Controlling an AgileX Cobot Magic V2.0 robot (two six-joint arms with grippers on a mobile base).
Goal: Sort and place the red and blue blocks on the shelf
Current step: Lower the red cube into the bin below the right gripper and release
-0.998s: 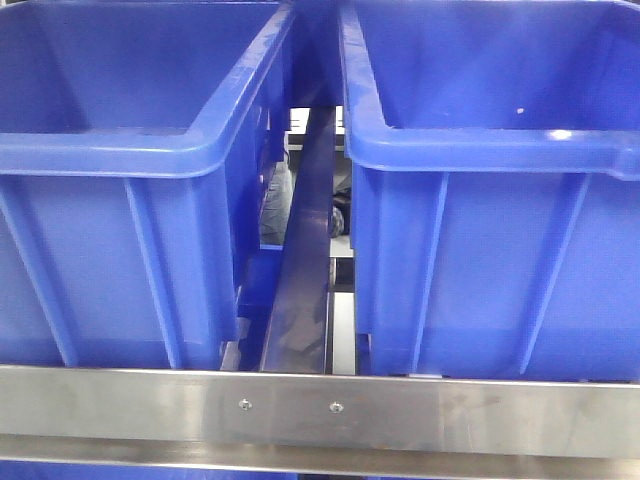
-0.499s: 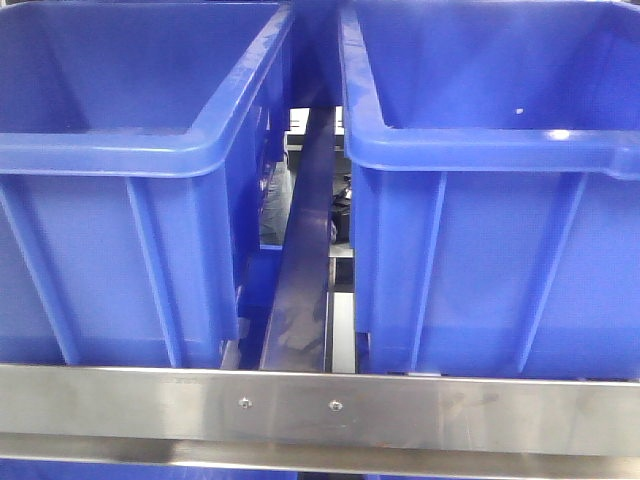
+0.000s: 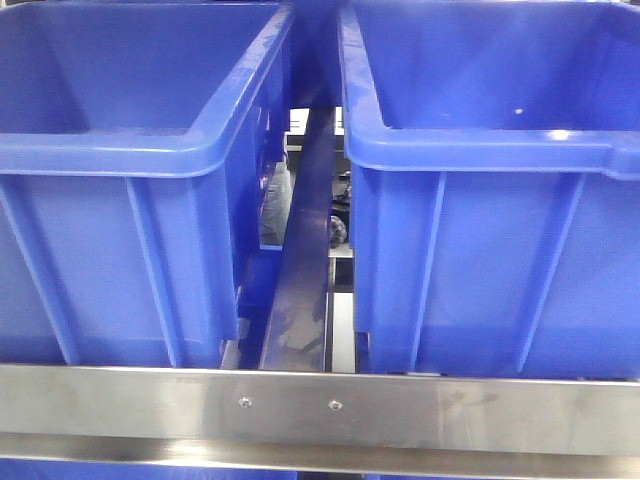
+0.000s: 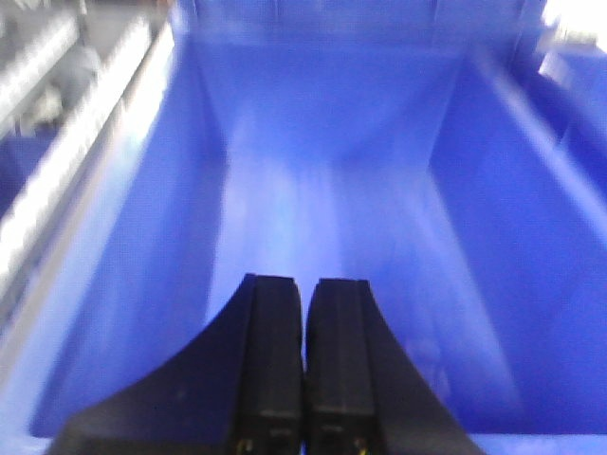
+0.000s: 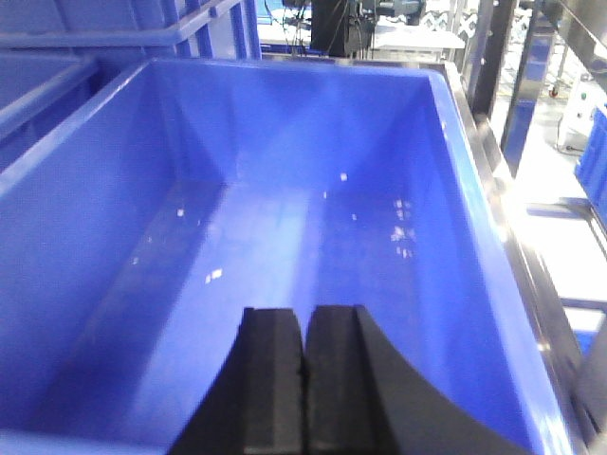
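The red and blue blocks are out of view in every frame. The shelf shows in the front view as a brushed steel front rail (image 3: 420,410) with two small screws. My left gripper (image 4: 305,282) is shut with nothing between its black fingers; it hangs over the near end of a large blue bin (image 4: 313,190) whose floor shows bare. My right gripper (image 5: 305,311) is also shut and holds nothing, poised over the near end of another blue bin (image 5: 285,237), also bare inside. Neither gripper appears in the front view.
Two large blue plastic bins (image 3: 130,150) (image 3: 500,150) stand side by side on the shelf behind the rail, with a narrow gap and a steel divider bar (image 3: 305,270) between them. Steel frame posts (image 5: 531,85) stand right of the right bin.
Both bins and the rail stay put. Only small things seen through the gap between the bins shift a little.
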